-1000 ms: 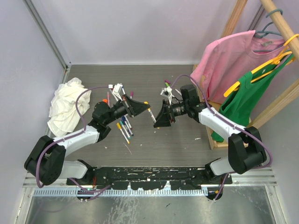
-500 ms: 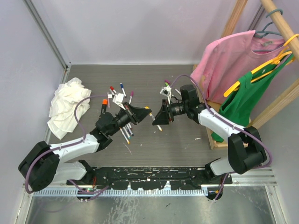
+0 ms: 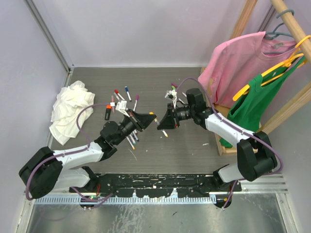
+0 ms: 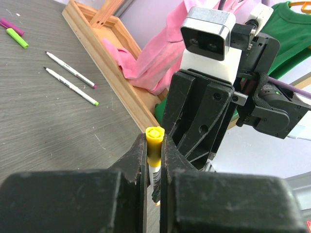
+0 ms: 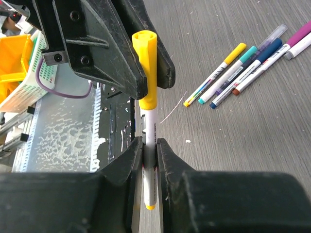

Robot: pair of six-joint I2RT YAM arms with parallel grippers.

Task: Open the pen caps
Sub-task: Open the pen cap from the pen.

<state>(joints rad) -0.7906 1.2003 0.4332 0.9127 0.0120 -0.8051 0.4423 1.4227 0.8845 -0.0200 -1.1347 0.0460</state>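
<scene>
Tightly, left hand (image 4: 154,148) pinches cap (image 4: 155,137); right hand (image 5: 149,146), barrel (image 5: 149,124).

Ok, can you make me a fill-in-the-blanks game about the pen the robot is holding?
The cap held up between both arms is ____.
The left arm's fingers pinch that cap, and the right arm's fingers pinch the ____ barrel.
The shirt hanging beside the green top is ____.
Missing words: yellow, white, pink.
</scene>
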